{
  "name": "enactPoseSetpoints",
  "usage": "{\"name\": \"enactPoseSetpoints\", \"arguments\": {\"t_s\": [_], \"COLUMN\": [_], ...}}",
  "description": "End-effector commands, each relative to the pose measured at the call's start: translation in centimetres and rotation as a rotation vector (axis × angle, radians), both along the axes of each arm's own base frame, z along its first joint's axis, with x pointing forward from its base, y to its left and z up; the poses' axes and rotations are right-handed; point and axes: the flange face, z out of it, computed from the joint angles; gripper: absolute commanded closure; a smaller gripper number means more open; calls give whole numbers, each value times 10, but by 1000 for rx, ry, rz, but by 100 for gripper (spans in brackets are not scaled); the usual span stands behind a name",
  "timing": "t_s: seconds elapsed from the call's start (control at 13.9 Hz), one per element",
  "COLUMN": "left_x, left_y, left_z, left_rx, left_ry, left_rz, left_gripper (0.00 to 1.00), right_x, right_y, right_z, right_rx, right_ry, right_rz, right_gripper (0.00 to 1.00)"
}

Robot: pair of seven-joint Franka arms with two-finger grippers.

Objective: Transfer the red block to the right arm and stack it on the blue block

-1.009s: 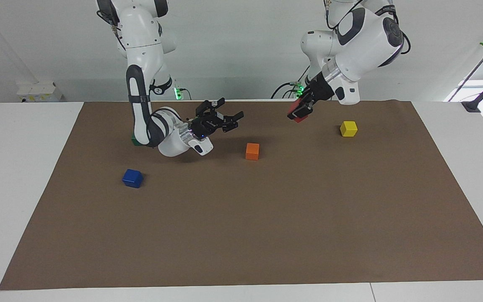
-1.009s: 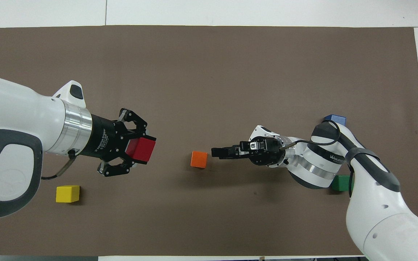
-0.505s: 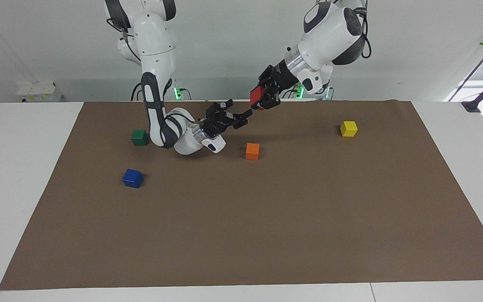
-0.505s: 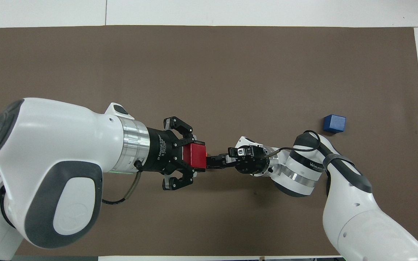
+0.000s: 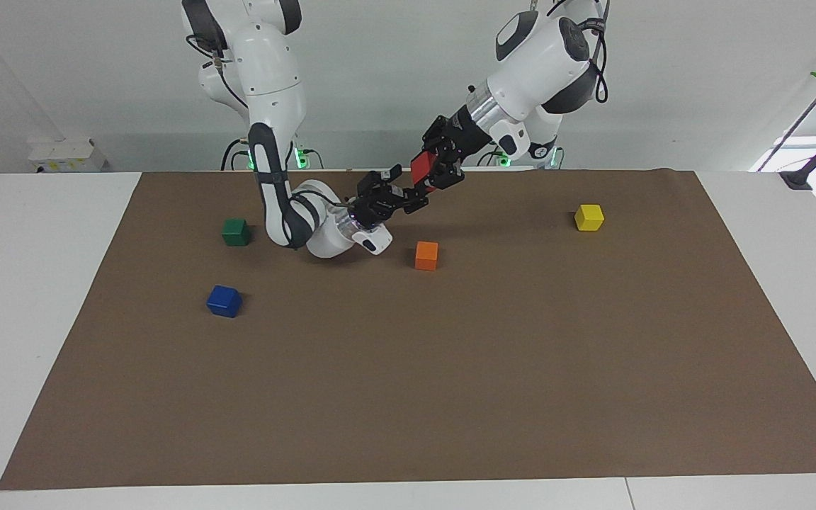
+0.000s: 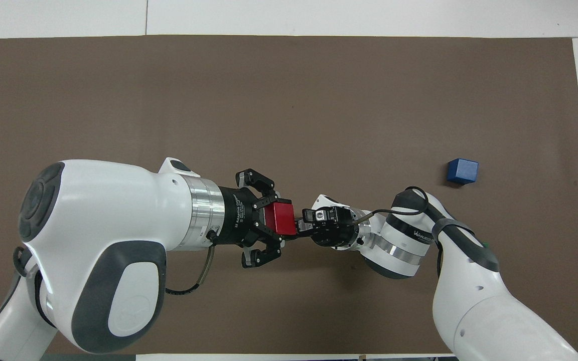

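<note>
Currently, the left gripper (image 6: 276, 223) grips the red block (image 6: 280, 223) in the air above the brown mat (image 6: 289, 100). The right gripper (image 6: 303, 226) meets it with fingers apart around the cube. Close squarely on free faces before release. The cube has no long axis; one face points toward the right gripper. The blue block (image 6: 462, 171) waits on the mat.

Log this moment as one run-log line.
phase: handover | left tool: holding red block in the air | right tool: open, at the block | blue block: on mat
</note>
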Motion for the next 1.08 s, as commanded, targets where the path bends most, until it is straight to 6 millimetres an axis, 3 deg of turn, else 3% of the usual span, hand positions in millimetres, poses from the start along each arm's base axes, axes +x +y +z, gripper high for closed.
{"name": "enactPoseSetpoints", "arguments": {"t_s": [0.0,0.07,0.14,0.22,0.36,0.65,0.72,0.79,0.86,1.01], "left_x": [-21,-25,-27,-26,-28,-29,-29,-28,-27,-28], "left_y": [1,-2,-2,-1,-1,-2,-2,-3,-5,-2], "left_z": [-4,-7,-7,-7,-7,-8,-8,-8,-4,-1], "left_rx": [-10,-4,-5,-5,-1,1,1,2,6,11], "left_ry": [29,46,48,48,53,48,45,44,37,33], "left_rz": [99,116,116,118,113,98,95,97,93,76], "left_gripper": [100,100,100,100,100,100,83,29,0,0], "right_x": [0,-2,-2,-2,-1,0,0,1,1,1], "right_y": [5,8,7,8,6,8,8,8,8,8], "right_z": [5,5,4,3,-1,-1,3,4,4,6], "right_rx": [9,10,8,4,-34,-71,-70,-68,-69,-66], "right_ry": [6,6,8,11,23,25,18,16,15,12], "right_rz": [-7,-2,-3,-3,-16,-22,-21,-22,-23,-22], "right_gripper": [0,0,8,26,100,100,100,100,100,100]}}
